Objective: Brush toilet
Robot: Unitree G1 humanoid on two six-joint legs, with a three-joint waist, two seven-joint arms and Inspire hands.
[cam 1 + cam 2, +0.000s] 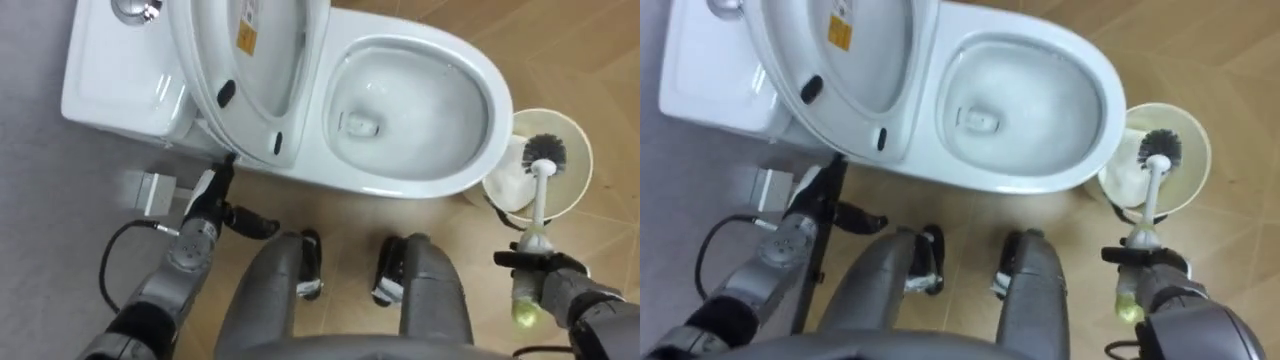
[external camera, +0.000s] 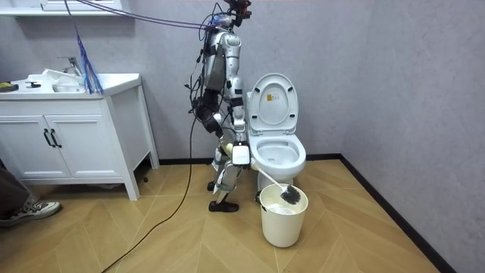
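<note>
Right hand [image 1: 547,278], lower right, grips the brush [image 1: 540,195] over the bucket [image 1: 580,188]; left hand [image 1: 204,212] hangs loose-fingered. Lift clear of the rim before sweeping into the bowl [image 1: 497,92].

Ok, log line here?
right hand: grips white black-bristled toilet brush | brush head: over white bucket | white toilet: lid up | left hand: open

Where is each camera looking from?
Left eye view: robot's head, looking down at the white ceramic toilet, its legs, open left hand, right hand gripping the black-bristled white toilet brush.
Right eye view: same head, same scene.
Room view: across the room, whole robot beside the toilet.
All share the brush at the cream round bucket.
</note>
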